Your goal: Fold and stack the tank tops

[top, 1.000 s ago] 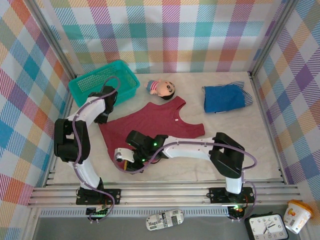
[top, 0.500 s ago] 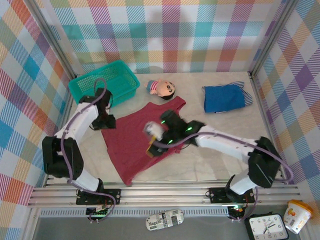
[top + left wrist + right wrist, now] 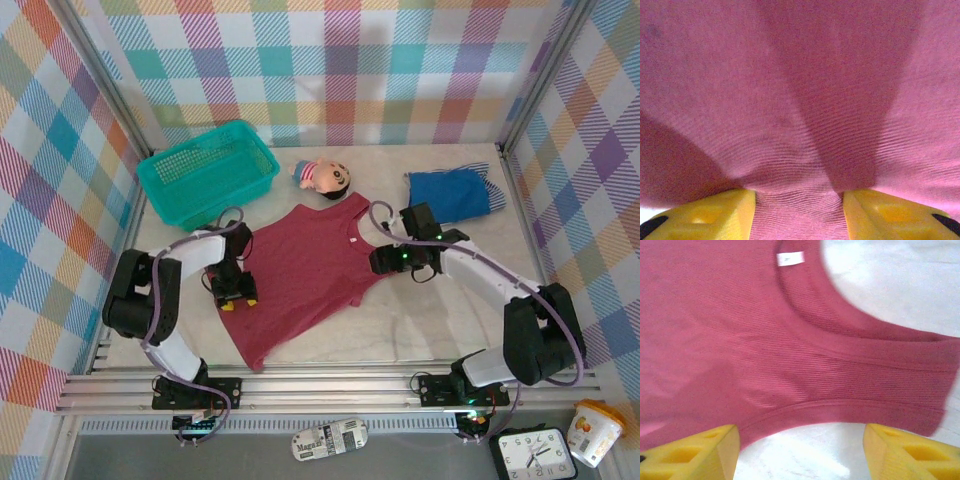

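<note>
- The dark red tank top [image 3: 305, 270] lies spread flat in the middle of the bench [image 3: 450, 310]. Its neckline points toward the far right and its hem toward the near left.
- A small white label [image 3: 790, 259] sits just inside the neckline.
- The left end effector [image 3: 233, 297] rests at the top's left edge. In the left wrist view its yellow fingers [image 3: 705, 215] stand apart, and red cloth lies loosely between them with wrinkles running toward the gap. It is released, not pinching.
- The right end effector [image 3: 381, 262] hovers at the top's right shoulder. In the right wrist view its fingers [image 3: 700, 452] are spread wide and released. The armhole edge and the shoulder strap [image 3: 890, 380] lie just ahead of them, with pale bench showing between the fingers.
- The bright blue tank top [image 3: 447, 197] lies folded at the far right of the bench, well apart from the red one.
- It rests on the striped tank top [image 3: 492, 190], whose edge pokes out on the right side.
- A big-headed doll [image 3: 323, 177] lies on its side just beyond the red top's far strap. Whether they touch cannot be told.
- A teal mesh basket [image 3: 205, 170] stands in the far left corner, apart from the cloth.
- Past the near rail, off the bench, sit a clock [image 3: 530, 455] and a cup [image 3: 595, 432].
</note>
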`<move>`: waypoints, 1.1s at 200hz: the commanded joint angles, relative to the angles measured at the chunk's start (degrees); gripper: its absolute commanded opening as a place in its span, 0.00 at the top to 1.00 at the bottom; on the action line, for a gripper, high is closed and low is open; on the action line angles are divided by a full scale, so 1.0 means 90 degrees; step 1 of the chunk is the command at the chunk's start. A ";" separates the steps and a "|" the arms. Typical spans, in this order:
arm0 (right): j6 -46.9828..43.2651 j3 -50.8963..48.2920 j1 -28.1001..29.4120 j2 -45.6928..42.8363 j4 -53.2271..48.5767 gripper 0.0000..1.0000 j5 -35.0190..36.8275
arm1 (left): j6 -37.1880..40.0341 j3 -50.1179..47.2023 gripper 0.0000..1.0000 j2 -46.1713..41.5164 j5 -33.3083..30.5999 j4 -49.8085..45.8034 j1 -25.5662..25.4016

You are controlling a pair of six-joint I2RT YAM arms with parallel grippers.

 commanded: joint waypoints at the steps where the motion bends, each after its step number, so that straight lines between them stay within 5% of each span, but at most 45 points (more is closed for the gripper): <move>1: 0.0171 0.0212 -0.0076 0.0468 0.0005 0.37 -0.0149 | 0.0060 0.0497 0.49 0.0547 -0.0792 0.0283 0.0063; 54: -0.0451 0.0389 0.0324 0.0749 0.0227 0.42 -0.0732 | 0.0178 0.1051 0.46 0.0493 -0.1216 -0.0364 -0.0103; 105: -0.2867 -0.0004 0.1569 0.0220 0.0197 0.37 -0.0801 | -0.1282 -0.0358 0.44 -0.1765 -0.0542 -0.0997 -0.0745; 148: -0.4175 -0.0080 0.1628 0.0440 0.0232 0.35 -0.0515 | -0.2631 -0.1474 0.44 -0.3029 -0.0210 -0.1152 -0.1521; 220: -0.4857 -0.0291 0.1985 0.1042 0.0586 0.35 -0.0668 | -0.3377 -0.2383 0.43 -0.3160 -0.0153 -0.0253 -0.2183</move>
